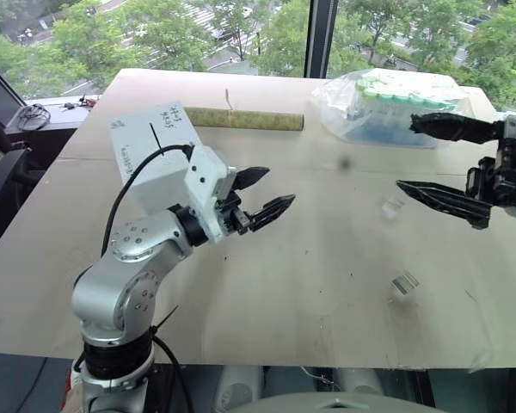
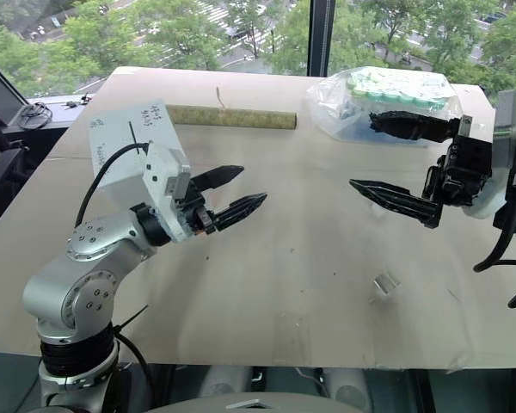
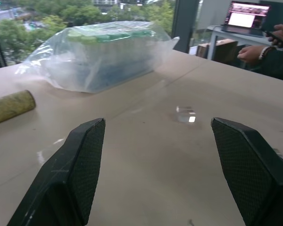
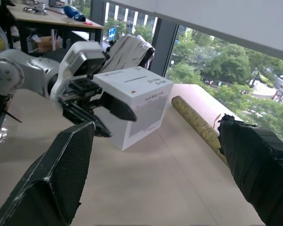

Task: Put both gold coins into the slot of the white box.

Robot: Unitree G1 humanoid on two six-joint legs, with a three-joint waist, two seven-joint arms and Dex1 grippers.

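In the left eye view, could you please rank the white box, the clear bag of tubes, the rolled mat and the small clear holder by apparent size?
1. Clear bag of tubes
2. White box, partly hidden, so it may match the bag
3. Rolled mat
4. Small clear holder

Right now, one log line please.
left gripper: open, empty | right gripper: open, empty | white box: upright on table | coins: not visible

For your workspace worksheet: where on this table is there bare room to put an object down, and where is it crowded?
Free: the wide near half of the table, between the left tool and the small clear holders. Also the middle strip between the white box and the bag of tubes. Crowded: the far edge, with the roll, the box and the bag.
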